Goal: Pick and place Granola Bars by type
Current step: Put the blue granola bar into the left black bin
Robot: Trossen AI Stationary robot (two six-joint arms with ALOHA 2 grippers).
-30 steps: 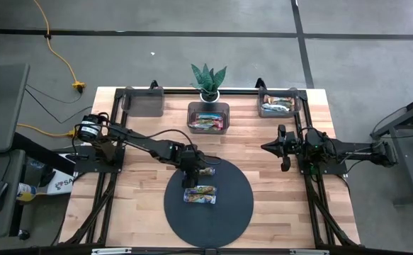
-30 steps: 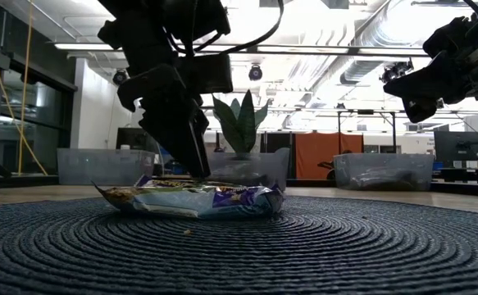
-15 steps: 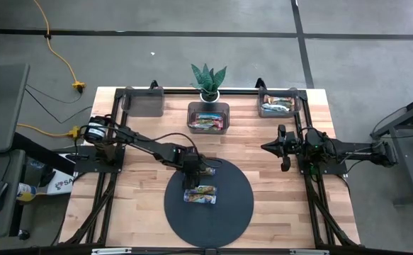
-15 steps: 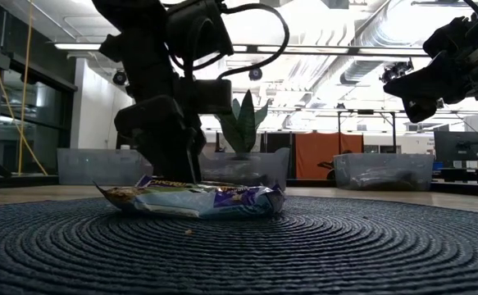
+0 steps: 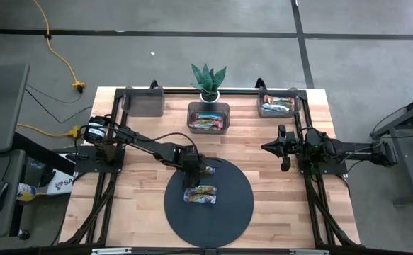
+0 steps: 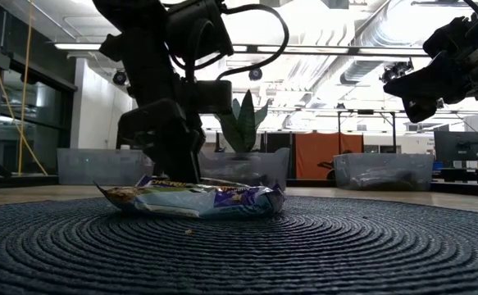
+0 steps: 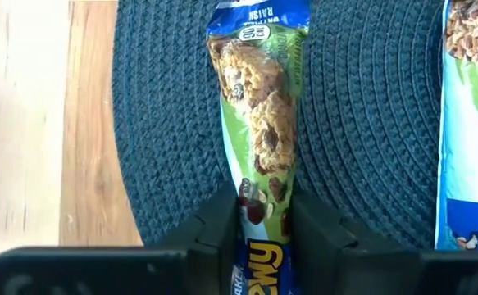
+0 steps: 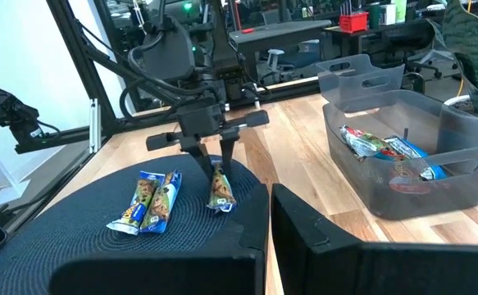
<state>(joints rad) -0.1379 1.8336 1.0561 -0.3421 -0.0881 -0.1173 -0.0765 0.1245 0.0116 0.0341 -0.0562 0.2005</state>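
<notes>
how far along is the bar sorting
Mostly done, it seems: bars already lie in the middle bin and the right bin. In hand: the left end effector straddles a green-wrapped bar at the mat's edge, fingers against its sides. Left: that bar plus two blue-ended bars on the mat. The right end effector waits shut.

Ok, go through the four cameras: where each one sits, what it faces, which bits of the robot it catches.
High view: overhead, looking straight down on the table; both arms show.
Low view: at mat height, looking level across; left hand at the bars.
Left wrist view: on the left arm, looking past its fingers closing on a green granola bar.
Right wrist view: on the right arm, looking across at the left hand.
Shared: that green granola bar also shows in the right wrist view.
</notes>
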